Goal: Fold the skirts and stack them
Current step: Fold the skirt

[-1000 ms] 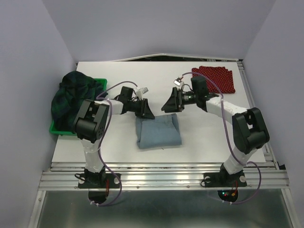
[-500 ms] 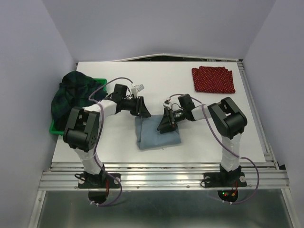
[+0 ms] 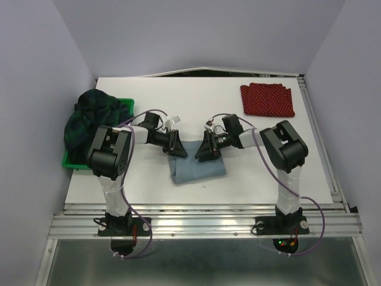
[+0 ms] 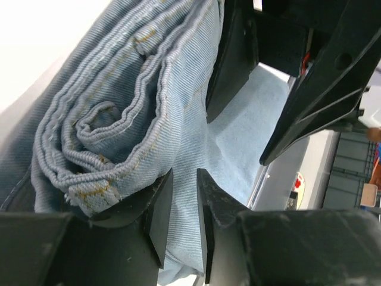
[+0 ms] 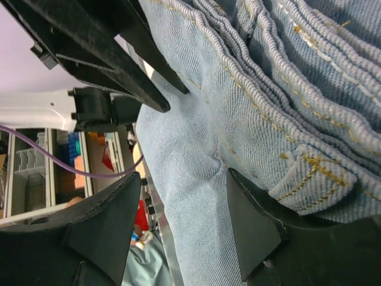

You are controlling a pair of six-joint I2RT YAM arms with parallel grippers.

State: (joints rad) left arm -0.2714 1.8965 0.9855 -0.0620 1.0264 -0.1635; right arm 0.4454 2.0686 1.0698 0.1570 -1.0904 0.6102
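The light blue-grey denim skirt lies folded at the table's middle. My left gripper is at its far left edge; in the left wrist view the jaws are nearly closed over the denim, with nothing pinched between them. My right gripper is near the skirt's middle; in the right wrist view its fingers stand wide apart astride the denim, one finger tucked under the folded layers. The red dotted skirt lies folded at the back right. The dark plaid skirt is heaped on the green bin.
The green plastic bin stands at the table's left edge under the plaid skirt. The metal rail runs along the near edge, with both arm bases on it. The other gripper's fingers show close by in each wrist view.
The right gripper came down and inward onto the denim skirt's middle. The right arm swung in from the back right; the left gripper stayed nearly closed over the cloth.
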